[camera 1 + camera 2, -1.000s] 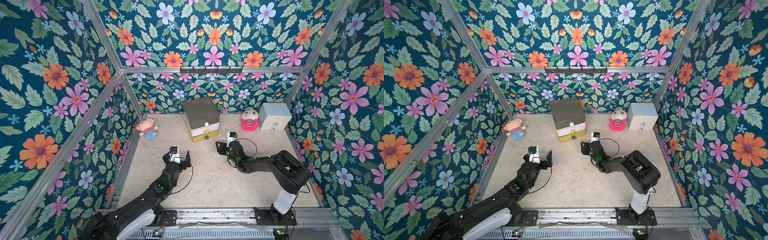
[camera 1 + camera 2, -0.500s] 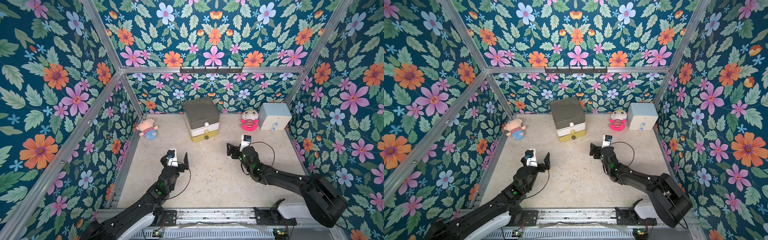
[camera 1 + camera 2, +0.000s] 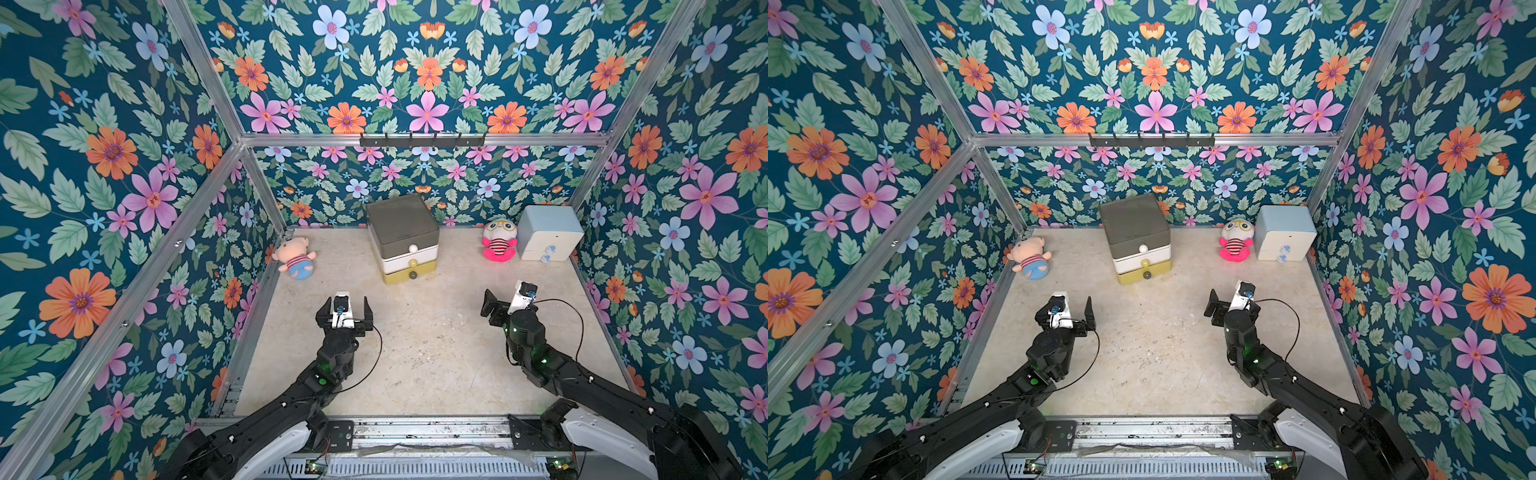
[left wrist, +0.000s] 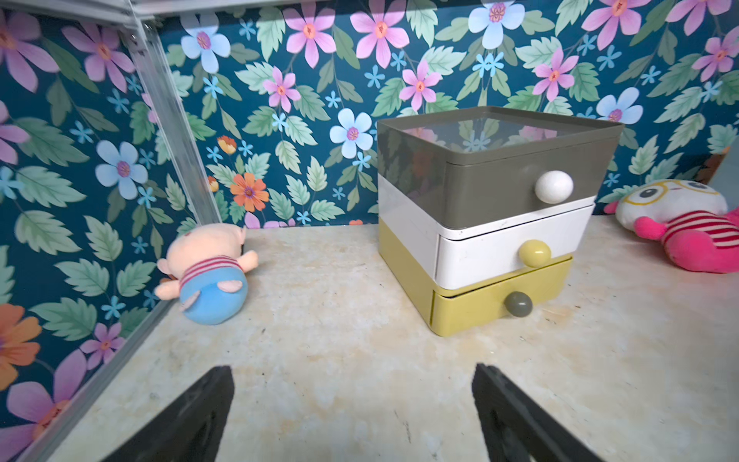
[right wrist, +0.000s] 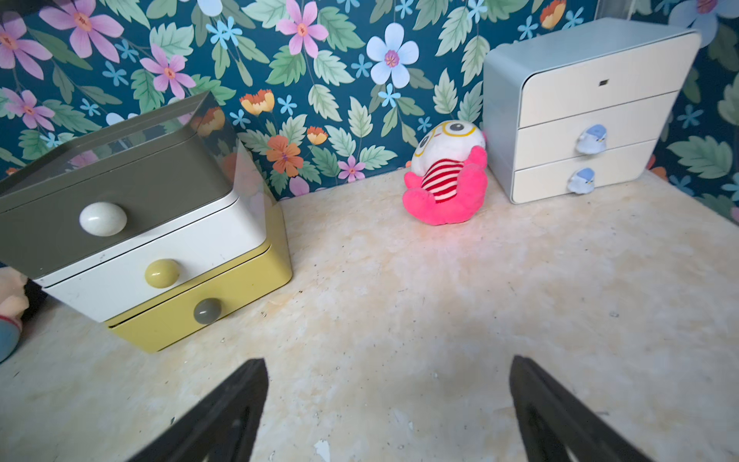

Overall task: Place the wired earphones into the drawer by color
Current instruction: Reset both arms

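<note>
"Wired earphones: any left out?"
"None in view; presumably inside the stacked drawers [image 3: 402,239], all three shut. Looks finished."
"Pincers?"
"Left pincer [image 3: 345,308] and right pincer [image 3: 505,297] both gape, empty, above the beige counter [image 3: 436,361]. Floral walls [image 3: 124,166]; a pig plush [image 3: 295,259], a pink plush [image 3: 498,243] and a blue cabinet [image 3: 548,232] stand at the back."

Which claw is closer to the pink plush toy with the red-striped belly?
Right. The pink plush toy lies nearly straight ahead of the right gripper; the left gripper is farther, with the toy off to its right.
</note>
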Robot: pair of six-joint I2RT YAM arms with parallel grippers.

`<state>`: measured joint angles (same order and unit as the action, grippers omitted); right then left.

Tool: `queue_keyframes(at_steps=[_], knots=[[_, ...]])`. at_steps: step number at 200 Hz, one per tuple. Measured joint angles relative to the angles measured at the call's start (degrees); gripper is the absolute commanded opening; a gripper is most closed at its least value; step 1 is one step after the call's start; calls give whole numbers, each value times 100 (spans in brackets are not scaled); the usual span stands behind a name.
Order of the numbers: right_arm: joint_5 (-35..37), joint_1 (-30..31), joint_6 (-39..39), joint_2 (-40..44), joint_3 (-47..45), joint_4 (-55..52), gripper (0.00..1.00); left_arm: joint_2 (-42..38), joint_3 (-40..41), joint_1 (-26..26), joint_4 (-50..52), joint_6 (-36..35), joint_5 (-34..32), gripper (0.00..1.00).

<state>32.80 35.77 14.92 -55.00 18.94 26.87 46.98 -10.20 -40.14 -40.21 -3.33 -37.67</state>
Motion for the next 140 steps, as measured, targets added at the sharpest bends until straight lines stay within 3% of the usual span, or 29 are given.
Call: queue_keyframes(at_steps=[60,110,140], knots=[[-52,-529,-684,409,-321,90,99,313,-50,208,-697,-1165,-118,99],[-1062,-1982,-686,933,-835,487,99,1097,-330,1506,-776,-1266,728,99],[-1484,-2315,-557,1080,-1054,684,99,1751,-415,2435,-914,-901,1445,99]])
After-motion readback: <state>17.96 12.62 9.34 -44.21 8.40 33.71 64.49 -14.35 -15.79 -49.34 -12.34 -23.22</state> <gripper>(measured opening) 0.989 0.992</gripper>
